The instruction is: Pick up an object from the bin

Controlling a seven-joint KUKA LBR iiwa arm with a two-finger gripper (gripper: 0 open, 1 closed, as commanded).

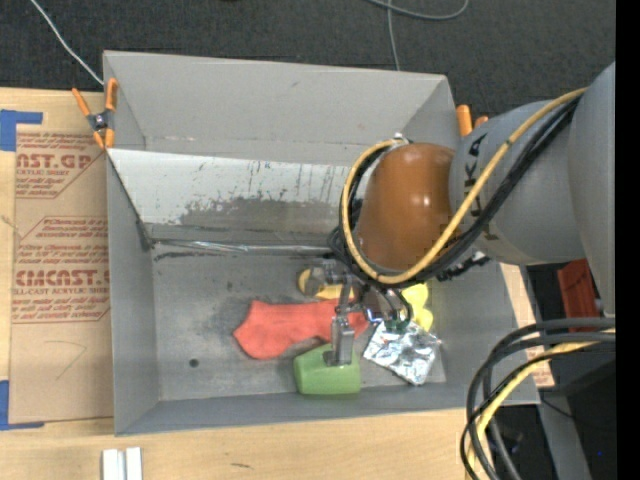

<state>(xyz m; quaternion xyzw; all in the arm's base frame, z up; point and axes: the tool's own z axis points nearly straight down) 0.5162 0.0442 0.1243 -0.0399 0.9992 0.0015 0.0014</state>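
Note:
My gripper (342, 348) reaches down near the bin's front wall, right of the middle. Its tip is at the top edge of a green block (322, 377) that lies against the front wall. A flat red, soft-looking piece (278, 328) lies just left of the gripper and partly behind it. To the right, close by, is a crumpled piece of silver foil (406, 354). Behind the foil a yellow thing (419, 305) shows, partly hidden under the arm.
A small yellowish thing (311, 281) lies behind the red piece, half hidden by the arm's orange cover and cables. The bin's left end has bare grey floor. The front wall is right beside the green block.

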